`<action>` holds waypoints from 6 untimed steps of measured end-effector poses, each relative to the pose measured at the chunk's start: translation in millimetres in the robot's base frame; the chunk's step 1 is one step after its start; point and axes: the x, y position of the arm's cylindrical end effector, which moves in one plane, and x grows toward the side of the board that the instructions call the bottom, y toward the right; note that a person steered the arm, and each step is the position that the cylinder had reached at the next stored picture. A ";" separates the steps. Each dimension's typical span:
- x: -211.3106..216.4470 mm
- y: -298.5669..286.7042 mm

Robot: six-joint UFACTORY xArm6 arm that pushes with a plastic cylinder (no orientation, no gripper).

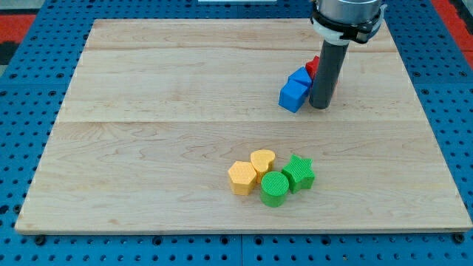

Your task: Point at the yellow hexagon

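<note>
A: State the position of the yellow hexagon.

B: It lies flat on the wooden board, in the lower middle of the view, and forms the left end of a tight cluster of four blocks.

A: List the other members of that cluster.

B: A yellow heart sits just up and to the right of the hexagon, touching it or nearly so. A green cylinder sits at the hexagon's lower right, close against it. A green star forms the right end of the cluster, beside the cylinder and the heart.

A: Where is my tip?

B: It stands near the view's upper right, well apart from the yellow hexagon, with bare board between the two. The rod rises straight up from the tip to a light collar at the view's top edge.

A: Which blocks are at the tip?

B: A blue block lies just to the view's left of the tip, touching the rod or very close to it; its exact shape cannot be made out. A red block shows behind the rod, mostly hidden, shape unreadable.

A: Jaw condition?

B: The arm carries no jaws, only the plain rod, so it grasps nothing.

A: Surroundings?

B: The board rests on a blue perforated table that frames it on all sides
</note>
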 end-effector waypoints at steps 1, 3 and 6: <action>0.0 4.9; 38.2 -28.4; 92.8 -199.9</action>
